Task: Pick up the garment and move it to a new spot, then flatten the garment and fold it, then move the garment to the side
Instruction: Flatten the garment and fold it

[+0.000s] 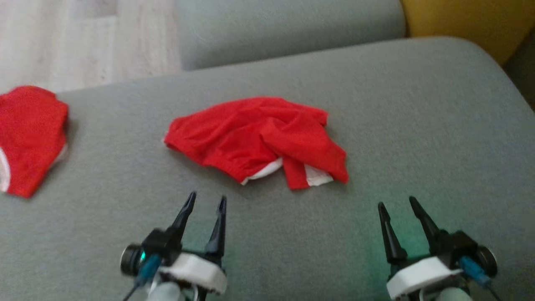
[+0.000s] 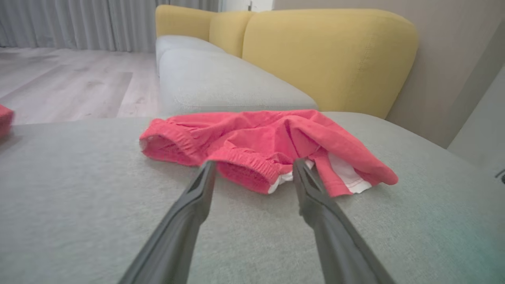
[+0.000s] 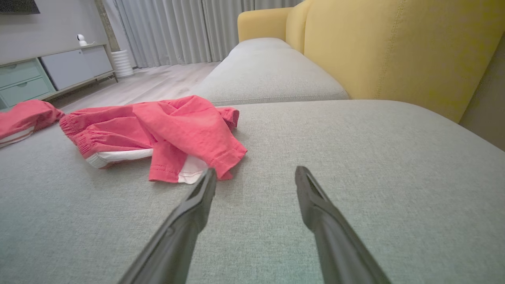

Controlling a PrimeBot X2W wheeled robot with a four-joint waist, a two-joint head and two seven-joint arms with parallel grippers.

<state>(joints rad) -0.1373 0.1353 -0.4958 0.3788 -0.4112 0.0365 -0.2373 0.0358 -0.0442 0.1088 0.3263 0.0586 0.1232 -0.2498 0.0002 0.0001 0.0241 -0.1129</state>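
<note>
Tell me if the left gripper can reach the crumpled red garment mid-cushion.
Probably yes: the left gripper is open and only bare grey fabric cushion separates it from the crumpled red garment.

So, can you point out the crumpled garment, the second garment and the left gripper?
crumpled garment point(image 1: 250, 129), head view, middle of the red cloth.
second garment point(image 1: 29, 133), head view, middle of its red cloth.
left gripper point(image 1: 207, 197), head view, midway between its open fingertips.
</note>
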